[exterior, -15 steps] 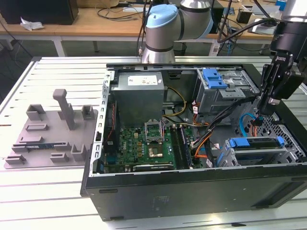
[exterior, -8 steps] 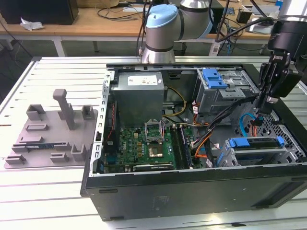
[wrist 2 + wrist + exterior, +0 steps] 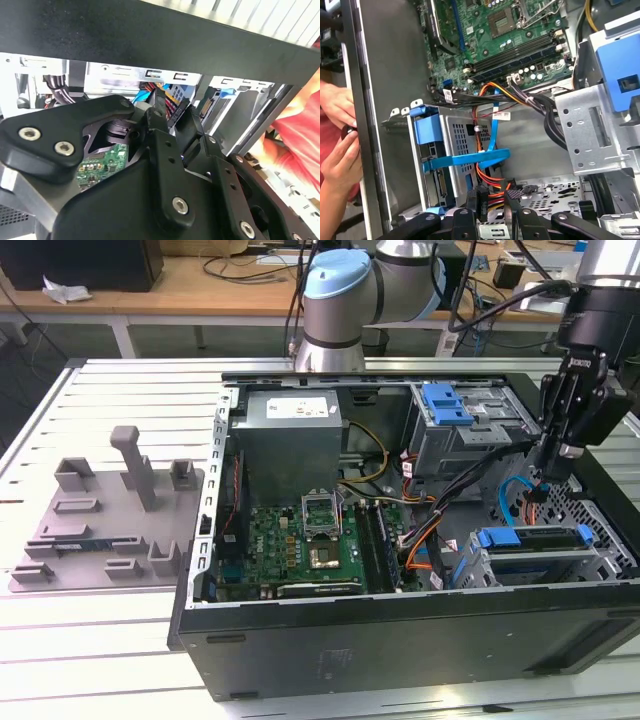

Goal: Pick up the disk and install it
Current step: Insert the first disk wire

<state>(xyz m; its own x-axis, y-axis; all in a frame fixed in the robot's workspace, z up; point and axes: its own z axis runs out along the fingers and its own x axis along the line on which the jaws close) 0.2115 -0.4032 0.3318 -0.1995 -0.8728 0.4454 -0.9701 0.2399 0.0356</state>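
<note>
Disk (image 3: 532, 537) in blue carrier; standing on edge; seated in lower grey cage (image 3: 540, 566).

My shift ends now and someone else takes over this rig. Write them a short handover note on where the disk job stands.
Gripper: open and holding nothing. It hangs inside the open computer case, above the orange cables and beside the lower drive cage.
Disk: in its blue carrier, standing on edge in the lower drive cage, apart from the gripper.
Done: by the look of it, the disk has been picked up and put into the cage.
Left: the pictures do not settle whether the disk is fully seated.
Note: a person's hands are at the case's edge.
</note>
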